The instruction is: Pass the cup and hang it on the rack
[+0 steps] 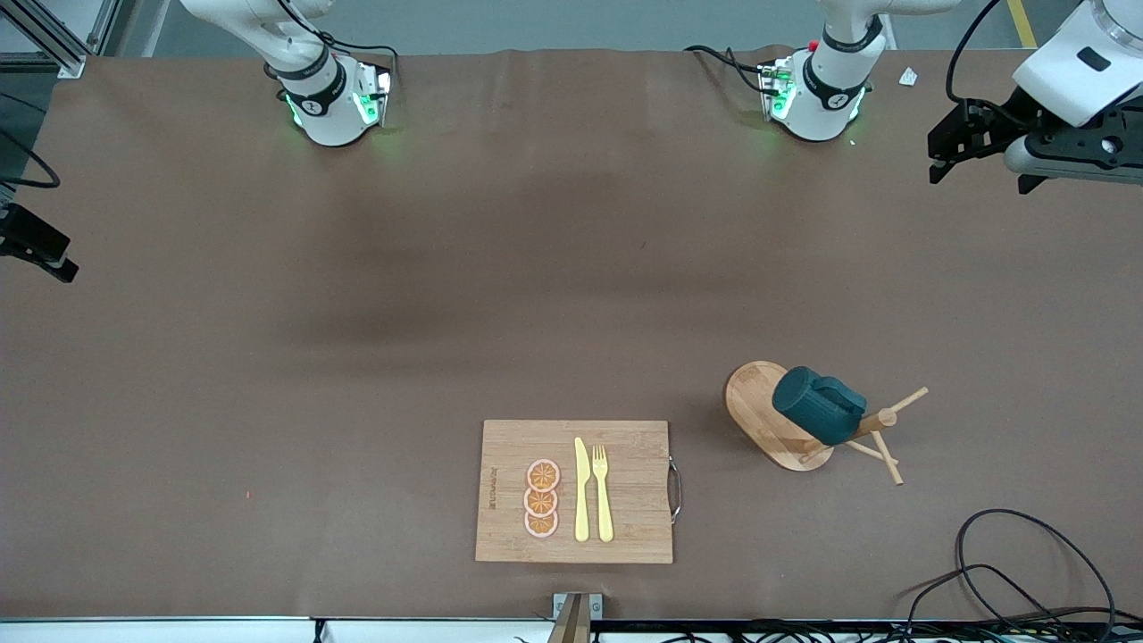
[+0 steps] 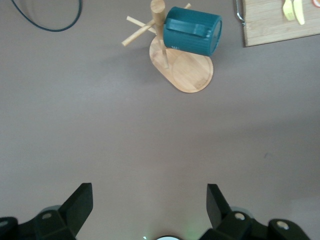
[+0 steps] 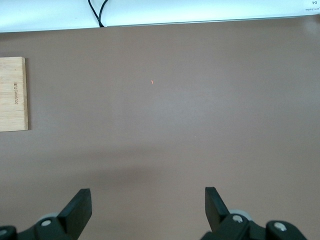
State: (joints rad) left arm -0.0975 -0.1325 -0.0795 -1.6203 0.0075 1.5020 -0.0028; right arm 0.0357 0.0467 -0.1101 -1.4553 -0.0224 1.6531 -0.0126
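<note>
The dark teal cup (image 1: pixel 817 406) hangs on its side on a peg of the wooden rack (image 1: pixel 748 406), which stands toward the left arm's end of the table. Both also show in the left wrist view: the cup (image 2: pixel 192 31) and the rack's oval base (image 2: pixel 192 75). My left gripper (image 1: pixel 938 162) is open and empty, high over the left arm's end of the table; its own view shows the fingers wide apart (image 2: pixel 149 200). My right gripper (image 1: pixel 40 248) is open and empty over the right arm's end, its fingers spread over bare table (image 3: pixel 148 202).
A bamboo cutting board (image 1: pixel 634 536) lies near the front camera's edge with a yellow knife (image 1: pixel 581 489), a yellow fork (image 1: pixel 602 491) and three orange slices (image 1: pixel 541 498) on it. Black cables (image 1: pixel 1009 572) lie at the corner near the rack.
</note>
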